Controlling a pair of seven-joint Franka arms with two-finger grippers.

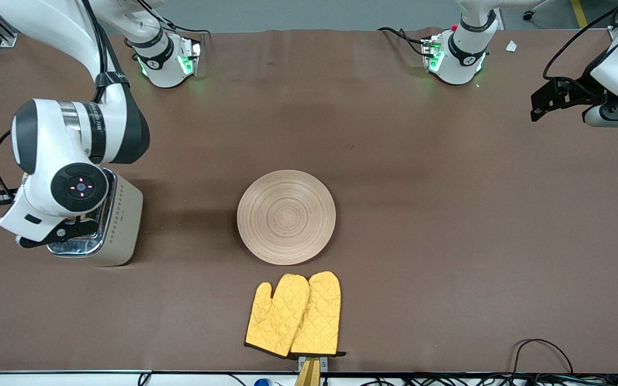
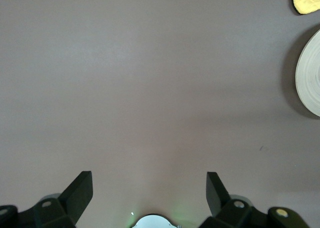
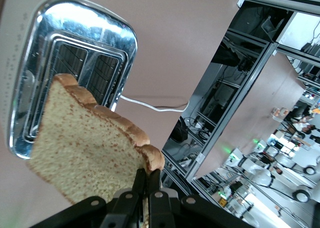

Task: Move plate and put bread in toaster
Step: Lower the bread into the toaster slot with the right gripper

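Observation:
The bread (image 3: 85, 148), a brown speckled slice with a darker crust, hangs tilted just above the slots of the toaster (image 3: 75, 33). My right gripper (image 3: 147, 180) is shut on the slice's crust edge. In the front view the right gripper (image 1: 65, 233) is over the cream toaster (image 1: 118, 225) at the right arm's end of the table, and the arm hides the bread. The round beige plate (image 1: 286, 216) lies bare at the table's middle. Its rim also shows in the left wrist view (image 2: 310, 78). My left gripper (image 1: 542, 104) waits open and empty (image 2: 149, 188) over the left arm's end.
Two yellow quilted oven mitts (image 1: 295, 313) lie side by side, nearer to the front camera than the plate. A corner of one shows in the left wrist view (image 2: 307, 0). The toaster's white cord (image 3: 150, 105) runs off its side. Cables lie along the table's front edge (image 1: 545, 354).

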